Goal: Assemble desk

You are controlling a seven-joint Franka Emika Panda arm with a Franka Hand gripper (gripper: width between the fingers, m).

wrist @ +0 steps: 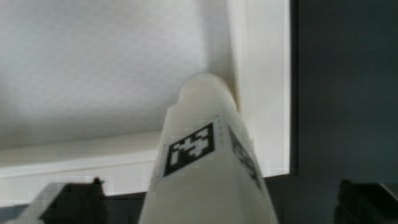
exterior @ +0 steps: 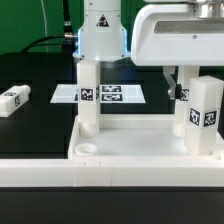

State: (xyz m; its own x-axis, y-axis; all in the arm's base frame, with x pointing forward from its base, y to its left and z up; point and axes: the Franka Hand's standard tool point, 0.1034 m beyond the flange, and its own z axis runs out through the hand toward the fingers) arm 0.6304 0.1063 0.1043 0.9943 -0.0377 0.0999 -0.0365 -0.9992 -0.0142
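The tabletop [exterior: 130,135] is laid flat across the foreground, its long axis running from the exterior view's left to its right, with the rim turned up. It is set just behind the bar [exterior: 110,172].

The first leg [exterior: 88,95] is stood upright at the far corner on the exterior view's left, long axis vertical and tag facing the camera. A round socket [exterior: 86,148] is seen in the near corner on that side, just in front of it. The second leg [exterior: 205,115] is stood upright at the exterior view's right end, tag likewise facing the camera. Another leg [exterior: 14,100] is laid on its side on the black table [exterior: 40,125], well apart at the exterior view's left, with its long axis nearly level.

The gripper [exterior: 180,90] is held just beside the second leg. In the wrist view the leg [wrist: 199,120] is seen end-on between the fingertips [wrist: 71,200], and the gripper [wrist: 217,200] is spread wide, with a gap left on each side and nothing clamped. The tabletop [wrist: 89,80] fills the background there, its rim close beside the leg.

Bare surface is left between the three upright legs. The marker board [exterior: 112,95] lies flat behind them.
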